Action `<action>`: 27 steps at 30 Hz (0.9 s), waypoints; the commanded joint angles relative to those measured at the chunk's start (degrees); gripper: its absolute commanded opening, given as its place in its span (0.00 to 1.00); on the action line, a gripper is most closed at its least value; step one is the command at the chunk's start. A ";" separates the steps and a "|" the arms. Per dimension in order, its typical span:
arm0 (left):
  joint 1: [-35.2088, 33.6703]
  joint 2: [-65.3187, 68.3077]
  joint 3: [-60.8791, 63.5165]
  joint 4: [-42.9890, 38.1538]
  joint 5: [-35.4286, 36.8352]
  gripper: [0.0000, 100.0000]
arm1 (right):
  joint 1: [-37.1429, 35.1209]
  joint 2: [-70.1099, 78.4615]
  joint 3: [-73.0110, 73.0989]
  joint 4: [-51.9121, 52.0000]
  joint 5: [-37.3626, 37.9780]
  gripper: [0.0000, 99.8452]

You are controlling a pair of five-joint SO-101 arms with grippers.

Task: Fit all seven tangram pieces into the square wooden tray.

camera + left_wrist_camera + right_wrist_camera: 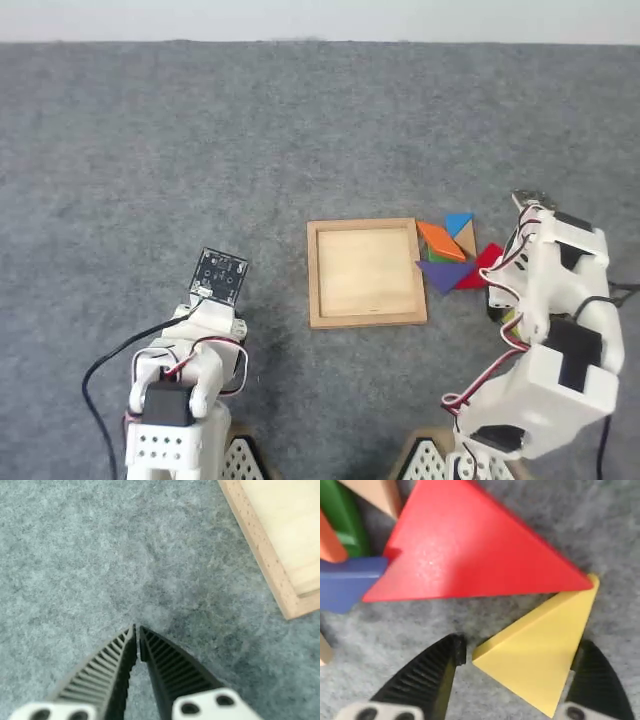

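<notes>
Right gripper gapes astride the yellow triangle, three o'clock of the tray; light, stiff, slick wood, I'd guess; pinch its straight edges; left gripper closed, empty.

The high camera looks down on the whole desk. Both wrist cameras look down from close; the left shares the tray.

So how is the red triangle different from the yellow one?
The red triangle is bigger than the yellow triangle. The yellow triangle sits between the open fingers of the right gripper; the red triangle lies just past their tips. The red triangle touches the blue piece; the yellow triangle does not. Both are triangles lying on the grey mat, outside the wooden tray.
</notes>
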 commanded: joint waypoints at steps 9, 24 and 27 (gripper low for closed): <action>-0.26 -1.41 -0.66 0.26 0.44 0.01 | 0.40 1.01 -0.79 -1.19 -0.97 0.24; -0.26 -1.41 -0.66 0.26 0.44 0.01 | 0.31 -16.40 -0.26 9.19 -0.70 0.24; -0.26 -1.41 -0.66 0.26 0.44 0.01 | 0.22 -15.87 0.79 8.57 -0.62 0.24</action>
